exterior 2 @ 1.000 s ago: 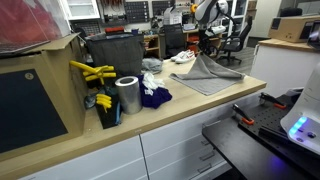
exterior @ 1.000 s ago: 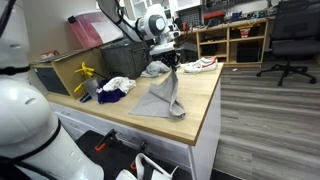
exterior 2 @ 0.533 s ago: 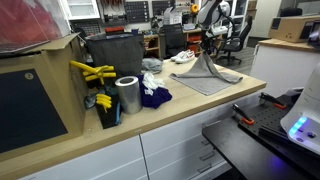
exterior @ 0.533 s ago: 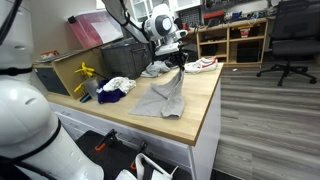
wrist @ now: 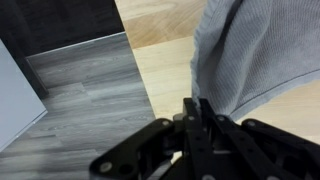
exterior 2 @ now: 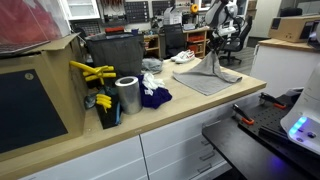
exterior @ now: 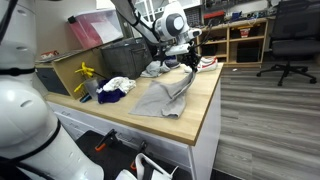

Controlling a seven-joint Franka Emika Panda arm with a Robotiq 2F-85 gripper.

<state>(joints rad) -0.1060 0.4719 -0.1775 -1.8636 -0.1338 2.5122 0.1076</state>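
Observation:
A grey cloth (exterior: 160,98) lies on the wooden worktop (exterior: 205,105); one edge is pulled up into a peak. My gripper (exterior: 192,60) is shut on that raised edge, above the side of the worktop nearest the floor. In an exterior view the cloth (exterior 2: 205,78) rises like a tent to the gripper (exterior 2: 219,45). In the wrist view the gripper (wrist: 197,108) has its black fingers pressed together on the grey fabric (wrist: 255,50), which hangs over the wood.
A white sneaker (exterior: 208,63) lies just behind the gripper. Blue and white rags (exterior: 112,90), a metal can (exterior 2: 127,95), yellow tools (exterior 2: 92,72) and a dark bin (exterior 2: 122,55) stand beyond the cloth. An office chair (exterior: 290,40) is on the floor.
My gripper has carried the cloth's pinched edge sideways toward the worktop's floor-side edge. The cloth now stretches and leans that way.

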